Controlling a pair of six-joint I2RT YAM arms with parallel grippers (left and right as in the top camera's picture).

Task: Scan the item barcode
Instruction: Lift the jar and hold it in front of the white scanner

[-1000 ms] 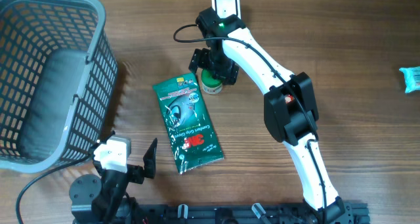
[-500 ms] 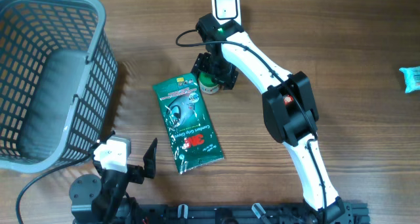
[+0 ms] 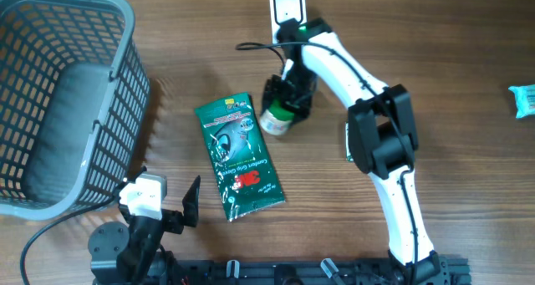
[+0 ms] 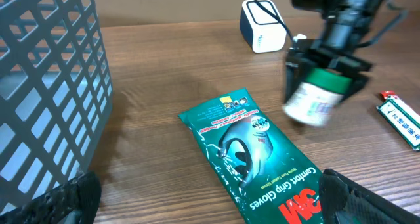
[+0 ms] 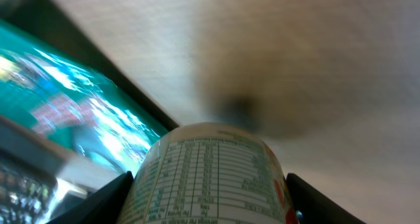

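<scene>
You have two arms over one wooden desk (image 3: 435, 34), and only one of them is carrying anything. Your right end effector (image 3: 287, 101) is clamped on the single bottle (image 3: 278, 119), a small white-labelled one with a green cap, one finger on each side of it. The bottle hangs tilted above the desk, base pointing down toward the glove packet, just in front of the one white scanner (image 3: 287, 5) at the far edge but apart from it. From the right wrist camera you see the bottle's printed label filling the gap between both fingers (image 5: 108, 198). Your left end effector (image 4: 213, 199) stands spread wide and empty, raised at the near edge, its two fingertips framing the near end of the one green glove packet (image 3: 238, 155), which lies flat mid-desk. One grey slatted basket (image 3: 125, 59) sits at the left. One teal packet (image 3: 522, 99) lies at the far right edge, well apart from everything. One flat carton (image 4: 400, 121) lies right of the bottle, mostly hidden under the arm from overhead.
</scene>
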